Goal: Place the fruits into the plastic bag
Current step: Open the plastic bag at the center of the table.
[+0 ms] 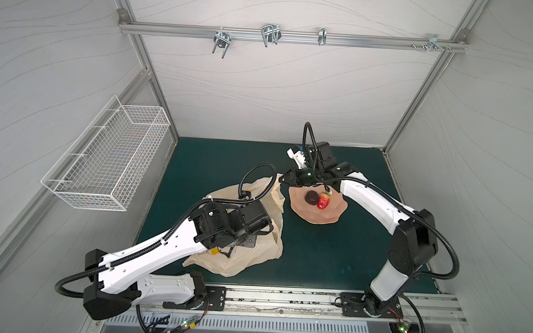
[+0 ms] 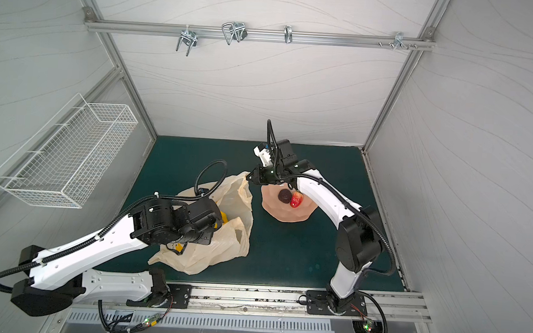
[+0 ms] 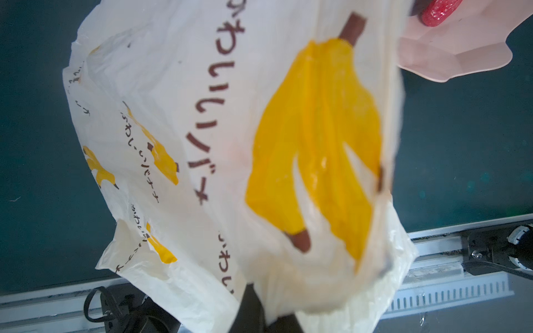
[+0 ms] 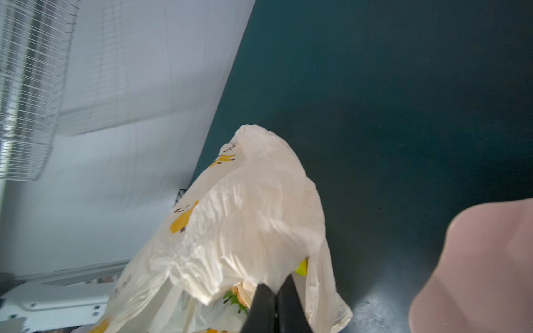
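Plastic bag (image 1: 247,255) lies crumpled on green mat (image 1: 316,256), on the left half of it, & I hold it w/ both claws. My left claw (image 3: 266,305) is clenched on the thin film at bag's near side. In left wrist view its dark fingers (image 3: 250,299) pinch the cream plastic, w/ a big yellow banana print just beyond them. In both top views my own wrist covers this claw, so the grip is not visible from there. My right claw (image 1: 282,179) reaches over from the other side & is clenched on bag's far tip; in right wrist view its dark fingers (image 4: 268,311) press together w/ plastic between them. Inside the bag mouth near this claw I see a green leaf (image 4: 235,298) & a yellow piece (image 4: 302,266); which fruit, I cannot tell. Two fruits are outside the bag: strawberry (image 1: 323,202) & brown round piece (image 1: 311,197) lie side by side in pink dish (image 1: 319,216), just beside the bag on its right, partly under my right wrist. White wire basket (image 1: 110,157) hangs on left wall, well apart.
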Motion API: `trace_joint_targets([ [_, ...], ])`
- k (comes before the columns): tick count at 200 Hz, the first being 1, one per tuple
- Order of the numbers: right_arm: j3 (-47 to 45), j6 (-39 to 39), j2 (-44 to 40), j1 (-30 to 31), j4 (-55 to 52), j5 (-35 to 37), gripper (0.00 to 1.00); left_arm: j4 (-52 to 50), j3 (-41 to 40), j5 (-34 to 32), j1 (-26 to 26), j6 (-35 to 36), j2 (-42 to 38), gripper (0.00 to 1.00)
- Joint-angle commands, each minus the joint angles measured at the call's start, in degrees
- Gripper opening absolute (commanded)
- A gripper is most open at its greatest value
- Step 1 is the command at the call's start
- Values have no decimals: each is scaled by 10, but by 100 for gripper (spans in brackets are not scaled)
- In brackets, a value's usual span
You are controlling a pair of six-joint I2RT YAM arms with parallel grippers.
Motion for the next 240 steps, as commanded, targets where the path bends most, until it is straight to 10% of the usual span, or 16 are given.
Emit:
trace_joint_targets([
  [1, 21, -83, 15, -2, -47, 91, 0, 6, 3, 0, 1, 18, -9, 0],
  [52, 22, -126, 22, -1, -16, 190, 0, 7, 0, -3, 1, 24, -24, 0],
  [164, -105, -84, -158, -33, -41, 34, 83, 56, -2, 17, 1, 57, -26, 0],
  [240, -127, -22, -201, -174, -181, 79, 99, 57, 1, 20, 1, 63, -25, 0],
])
